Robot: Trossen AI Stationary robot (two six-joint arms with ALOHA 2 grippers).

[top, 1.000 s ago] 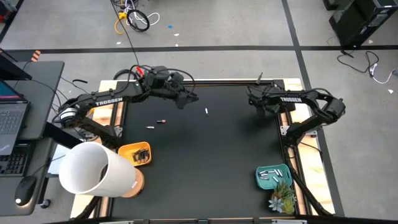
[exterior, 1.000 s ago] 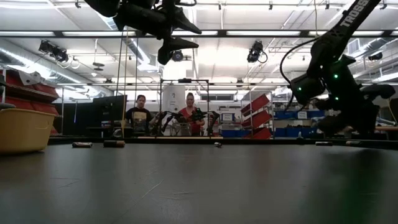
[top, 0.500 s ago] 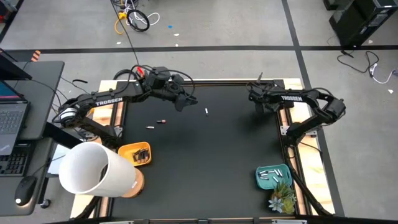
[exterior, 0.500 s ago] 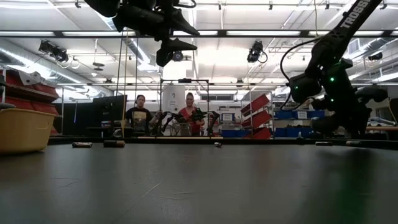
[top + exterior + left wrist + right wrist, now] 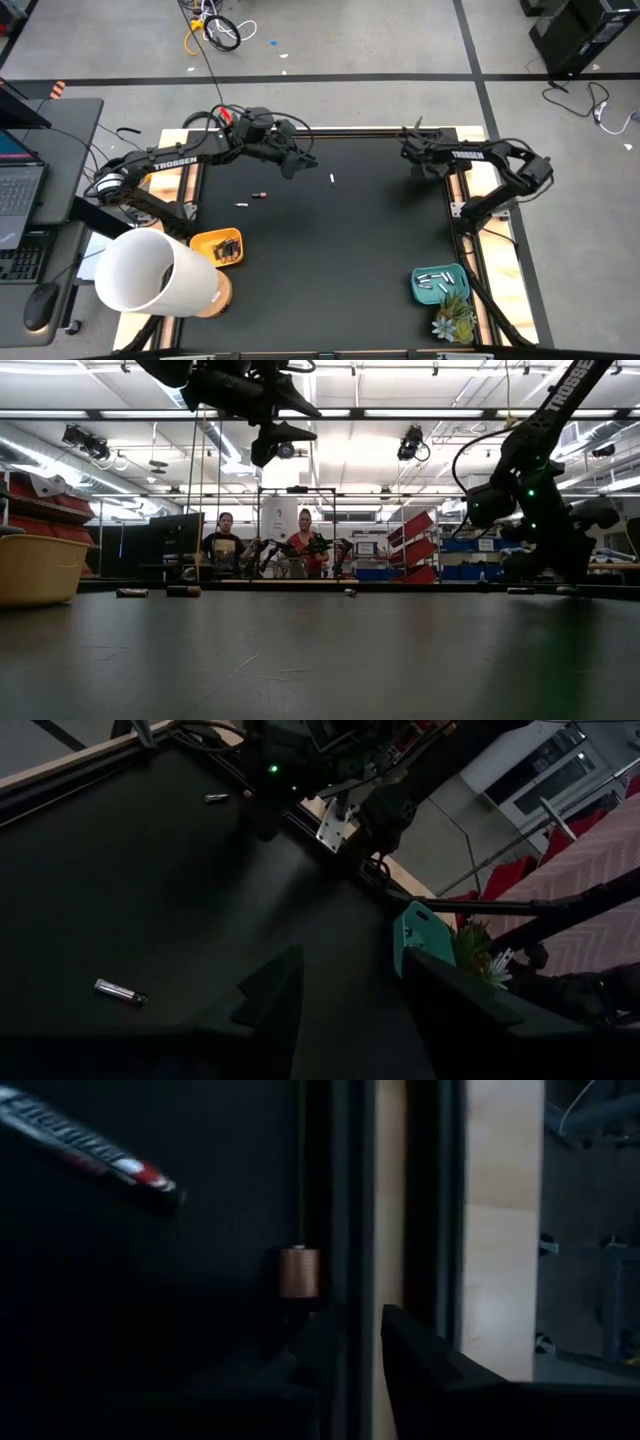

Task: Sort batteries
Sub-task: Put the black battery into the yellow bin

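Here the left gripper (image 5: 345,1010) hangs with fingers spread, empty, a white battery (image 5: 120,991) lying well below them. The right gripper (image 5: 350,1345) has its fingers narrowly parted, a copper-ended battery (image 5: 299,1271) just ahead.

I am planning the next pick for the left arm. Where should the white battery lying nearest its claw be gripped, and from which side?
Grip the white battery at its middle, coming straight down from above. It lies flat and alone on the black mat, so the fingers should close across its slim width, not its ends. The left claw hangs open well above it.
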